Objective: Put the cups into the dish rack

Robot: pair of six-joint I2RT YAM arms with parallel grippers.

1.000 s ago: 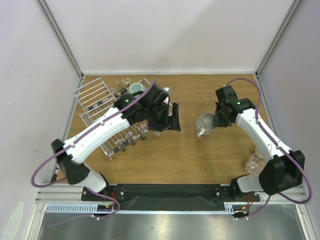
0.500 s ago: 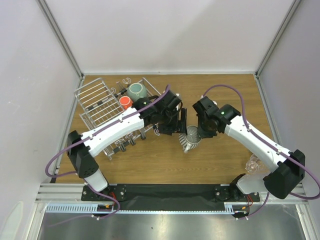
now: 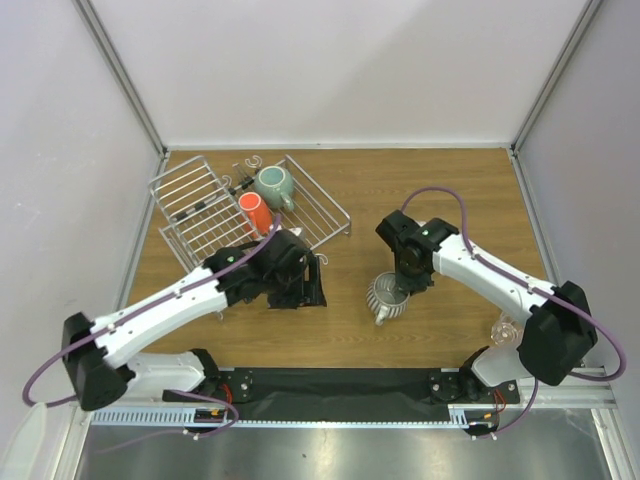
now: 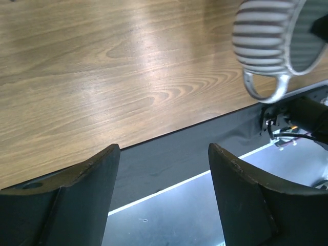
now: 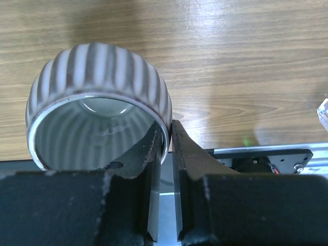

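My right gripper (image 3: pixel 401 284) is shut on the rim of the white ribbed mug (image 3: pixel 385 298) and holds it tilted over the wood near mid-table. In the right wrist view the pads (image 5: pixel 180 148) pinch the mug's (image 5: pixel 97 87) wall, one finger inside. My left gripper (image 3: pixel 314 282) is open and empty, left of the mug and apart from it. Its wrist view shows the table's front edge, with the mug (image 4: pixel 269 41) at the upper right. The dish rack (image 3: pixel 195 195) holds the red mug (image 3: pixel 251 210) and the teal mug (image 3: pixel 272 183). The metal cup is out of view.
A clear glass (image 3: pixel 508 325) lies by the right arm's base and shows at the right edge of the right wrist view (image 5: pixel 323 108). The black strip of the table's near edge (image 4: pixel 169 148) shows in the left wrist view. White walls enclose the table.
The left gripper has drawn back to the near left, away from the ribbed mug. The right gripper has carried the mug left and nearer, lower over the table.
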